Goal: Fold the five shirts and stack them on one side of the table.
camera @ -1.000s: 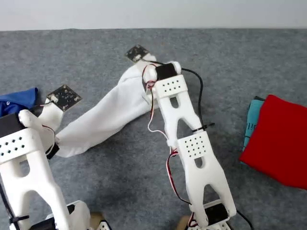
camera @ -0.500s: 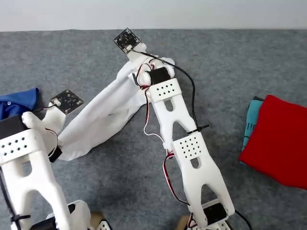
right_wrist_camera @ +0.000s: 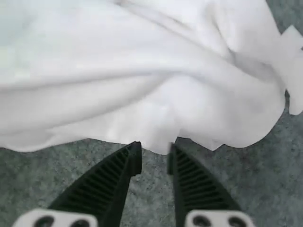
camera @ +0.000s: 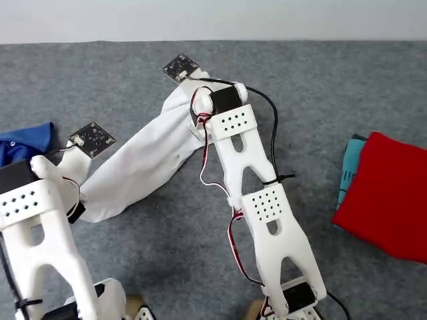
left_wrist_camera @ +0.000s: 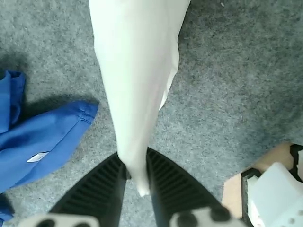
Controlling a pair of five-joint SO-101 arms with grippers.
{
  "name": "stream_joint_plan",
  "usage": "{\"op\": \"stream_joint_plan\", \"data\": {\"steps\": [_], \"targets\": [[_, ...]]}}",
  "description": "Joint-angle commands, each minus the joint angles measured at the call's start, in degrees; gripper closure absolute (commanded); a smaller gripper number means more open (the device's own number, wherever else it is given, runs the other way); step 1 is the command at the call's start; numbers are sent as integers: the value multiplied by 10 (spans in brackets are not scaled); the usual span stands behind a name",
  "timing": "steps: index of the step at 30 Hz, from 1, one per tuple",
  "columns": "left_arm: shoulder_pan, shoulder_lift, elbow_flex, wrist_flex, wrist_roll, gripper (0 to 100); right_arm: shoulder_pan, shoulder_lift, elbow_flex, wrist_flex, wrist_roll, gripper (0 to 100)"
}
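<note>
A white shirt (camera: pixel 143 157) stretches between my two grippers, from the near left up to the far middle of the grey carpet. In the left wrist view my left gripper (left_wrist_camera: pixel 137 177) is shut on a narrow bunched end of the white shirt (left_wrist_camera: pixel 135 80). My right gripper (right_wrist_camera: pixel 155 155) is opening at the hem of the wide, wrinkled end of the white shirt (right_wrist_camera: pixel 142 80). A crumpled blue shirt (camera: pixel 25 141) lies at the left edge, beside the left arm (camera: pixel 40 213). Folded red (camera: pixel 387 193) and teal (camera: pixel 349 168) shirts are stacked at the right.
The right arm (camera: pixel 257 193) runs up the middle of the table. Bare grey carpet (camera: pixel 320 93) lies between it and the stack. A pale wall borders the far edge. The blue shirt (left_wrist_camera: pixel 42 137) lies close to the left gripper.
The right gripper carried its end of the white shirt farther away and leftward, then came back slightly right. The left arm barely moved.
</note>
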Motion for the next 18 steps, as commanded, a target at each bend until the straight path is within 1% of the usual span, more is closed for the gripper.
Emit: {"op": "stream_joint_plan", "data": {"steps": [1,8,14,16,18], "targets": [[-1,-16,0,-7,1,995,-1,-15,-29,5,-28,823],[-1,-16,0,-4,1,995,0,49,-29,-76,-39,819],[-3,-16,0,-4,1,995,0,109,-29,-115,-39,824],[-3,-16,0,-5,1,995,1,114,-32,-121,-38,873],[-3,-16,0,-6,1,995,1,108,-32,-118,-35,976]]}}
